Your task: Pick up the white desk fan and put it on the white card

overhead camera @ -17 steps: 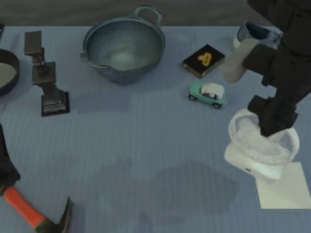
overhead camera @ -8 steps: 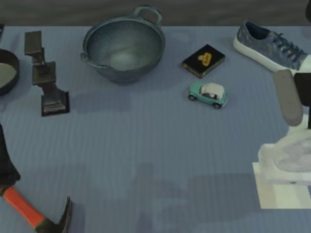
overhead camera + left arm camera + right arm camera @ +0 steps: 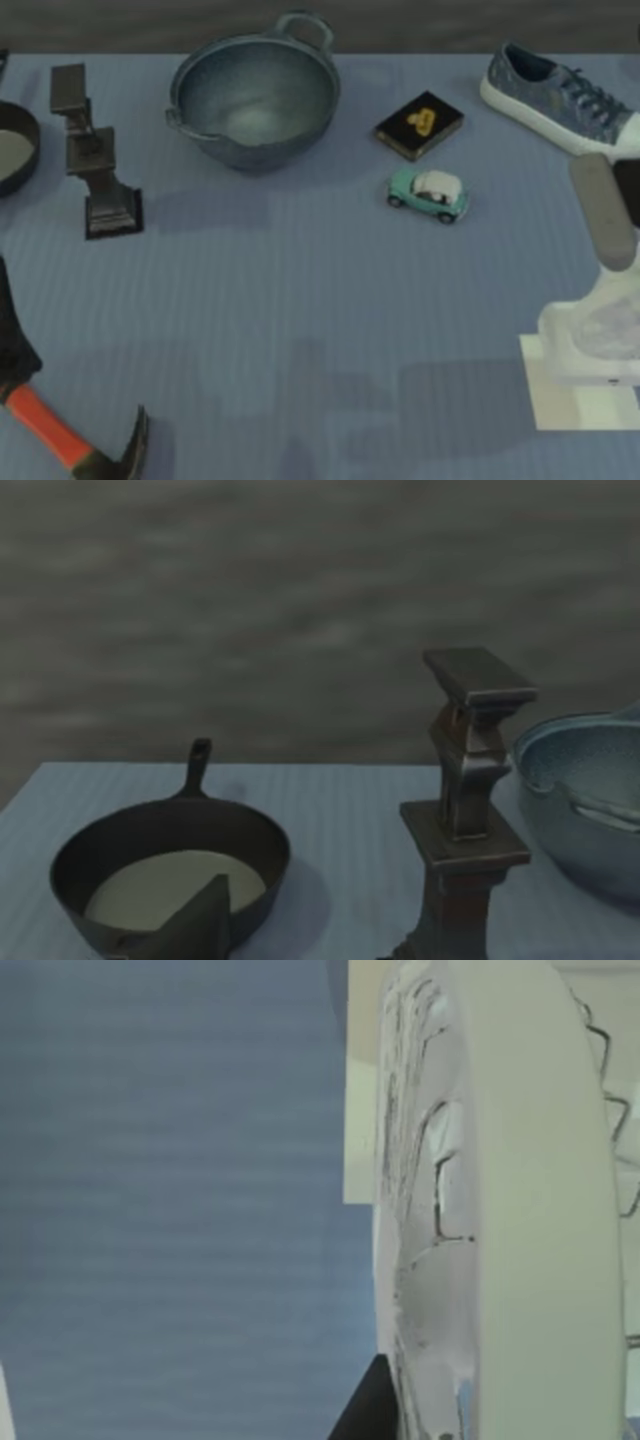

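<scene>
White plastic desk fan (image 3: 598,335), held above the white card (image 3: 560,405) at the desk's right edge: probably light, rigid, with a fragile thin grille; best held by its boxy housing; right claw is holding it.

One fan (image 3: 597,335), one card (image 3: 560,405) — one pot (image 3: 255,92), one toy car (image 3: 430,193), one shoe (image 3: 555,95)
</scene>
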